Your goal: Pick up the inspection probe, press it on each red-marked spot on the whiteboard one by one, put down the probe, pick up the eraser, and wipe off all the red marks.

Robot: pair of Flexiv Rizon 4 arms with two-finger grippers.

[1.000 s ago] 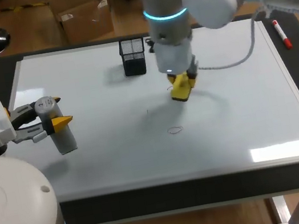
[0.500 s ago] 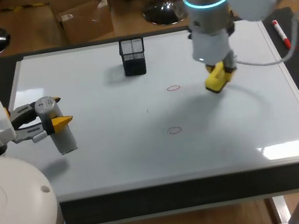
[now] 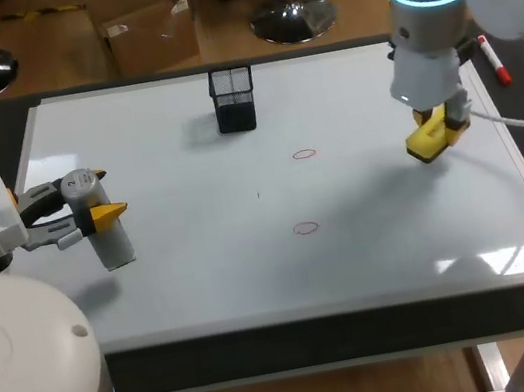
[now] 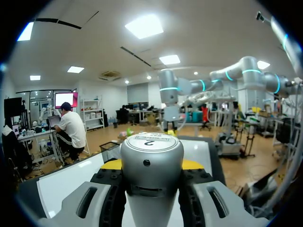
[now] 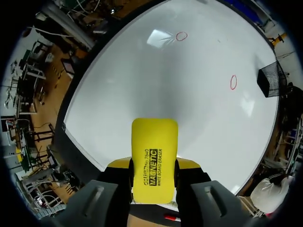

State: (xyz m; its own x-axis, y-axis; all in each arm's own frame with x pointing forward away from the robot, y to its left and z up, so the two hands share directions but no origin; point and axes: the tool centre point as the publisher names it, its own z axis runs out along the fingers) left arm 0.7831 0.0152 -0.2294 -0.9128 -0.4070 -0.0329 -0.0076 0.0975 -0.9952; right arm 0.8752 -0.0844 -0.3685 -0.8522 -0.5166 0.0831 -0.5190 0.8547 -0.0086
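Head view — right fingers clamp the eraser — left fingers, the probe.

Bright ceiling light, glare on the whiteboard, soft shadows

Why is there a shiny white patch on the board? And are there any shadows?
Head view: lights overhead bounce off the whiteboard as a glare patch near its front right corner; soft shadows lie beside the mesh basket and on the board near the held eraser. Right wrist view: a similar glare patch sits next to one red circle.
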